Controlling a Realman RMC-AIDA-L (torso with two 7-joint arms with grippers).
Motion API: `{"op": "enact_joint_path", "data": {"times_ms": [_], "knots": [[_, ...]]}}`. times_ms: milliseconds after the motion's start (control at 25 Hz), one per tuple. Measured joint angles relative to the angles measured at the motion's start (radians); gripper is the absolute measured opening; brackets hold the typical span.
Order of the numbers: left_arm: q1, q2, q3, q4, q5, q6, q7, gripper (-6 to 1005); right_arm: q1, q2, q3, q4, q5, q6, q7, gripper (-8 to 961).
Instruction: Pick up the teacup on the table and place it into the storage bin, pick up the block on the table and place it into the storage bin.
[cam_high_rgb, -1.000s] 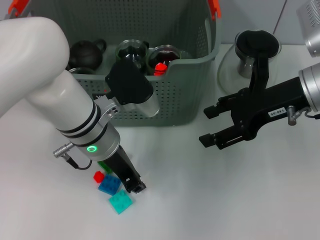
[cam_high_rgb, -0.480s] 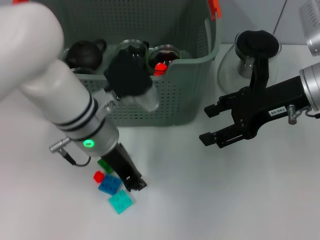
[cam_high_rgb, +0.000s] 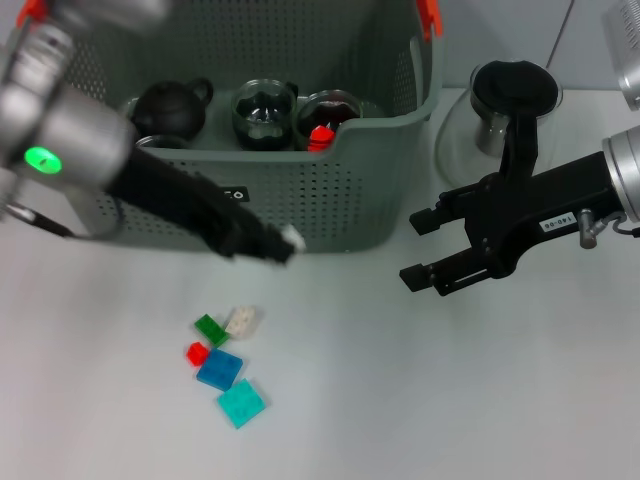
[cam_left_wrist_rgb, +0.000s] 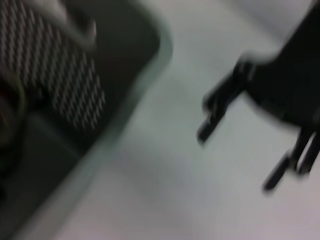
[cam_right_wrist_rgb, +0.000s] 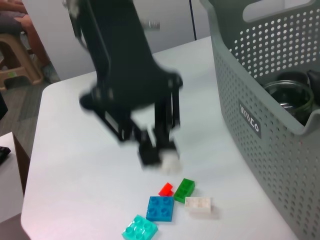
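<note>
My left gripper (cam_high_rgb: 272, 240) is in motion in front of the storage bin's wall (cam_high_rgb: 340, 200), shut on a small white block (cam_high_rgb: 291, 238). The right wrist view shows the gripper (cam_right_wrist_rgb: 159, 156) with the white block (cam_right_wrist_rgb: 170, 161) above the table. On the table lie a green block (cam_high_rgb: 210, 329), a red one (cam_high_rgb: 197, 352), a blue one (cam_high_rgb: 219, 369), a teal one (cam_high_rgb: 242, 402) and a second white one (cam_high_rgb: 241, 320). A glass teacup (cam_high_rgb: 264, 112) stands inside the bin. My right gripper (cam_high_rgb: 425, 250) is open and empty, to the right of the bin.
The bin also holds a black teapot (cam_high_rgb: 170, 108) and a second glass cup (cam_high_rgb: 328, 115) with something red in it. A clear glass vessel stands behind my right arm. The bin (cam_right_wrist_rgb: 250, 115) fills the right wrist view's side.
My left gripper has lifted off the block pile and swung up toward the bin with a white block. A second white block on the table is now uncovered. The right arm has not moved.
</note>
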Motion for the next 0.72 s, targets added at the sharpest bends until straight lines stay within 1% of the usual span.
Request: {"op": "enact_joint_path", "data": {"times_ms": [80, 120, 160, 200, 280, 400, 560, 640, 720], "knots": [[-0.012, 0.038, -0.097, 0.026, -0.06, 0.018, 0.003, 164, 0.0, 0.0, 0.0, 0.0, 0.0, -0.002, 0.0, 837], [-0.017, 0.056, -0.129, 0.042, -0.083, 0.018, 0.003, 165, 0.001, 0.0, 0.0, 0.0, 0.0, -0.003, 0.0, 837], [-0.024, 0.084, -0.172, 0.067, -0.112, 0.01, 0.0, 166, 0.001, 0.0, 0.0, 0.0, 0.0, -0.003, 0.0, 837], [-0.03, 0.107, -0.199, 0.09, -0.13, -0.005, -0.004, 168, 0.002, 0.001, 0.0, 0.0, 0.0, -0.004, 0.0, 837], [-0.042, 0.144, -0.228, 0.133, -0.146, -0.055, -0.011, 170, 0.003, 0.001, -0.002, 0.0, 0.0, -0.006, 0.0, 837], [-0.06, 0.185, -0.229, 0.192, -0.143, -0.191, -0.025, 174, 0.004, 0.002, -0.001, 0.0, 0.0, -0.007, 0.0, 837], [-0.089, 0.213, -0.209, 0.274, -0.12, -0.354, -0.033, 179, 0.006, 0.004, -0.004, 0.0, 0.0, -0.009, 0.002, 837], [-0.105, 0.218, -0.188, 0.314, -0.091, -0.414, -0.034, 182, 0.007, 0.006, -0.005, 0.0, 0.0, -0.009, 0.005, 837], [-0.108, 0.218, -0.18, 0.321, -0.083, -0.427, -0.034, 184, 0.009, 0.006, -0.006, 0.0, 0.0, -0.011, 0.005, 837]]}}
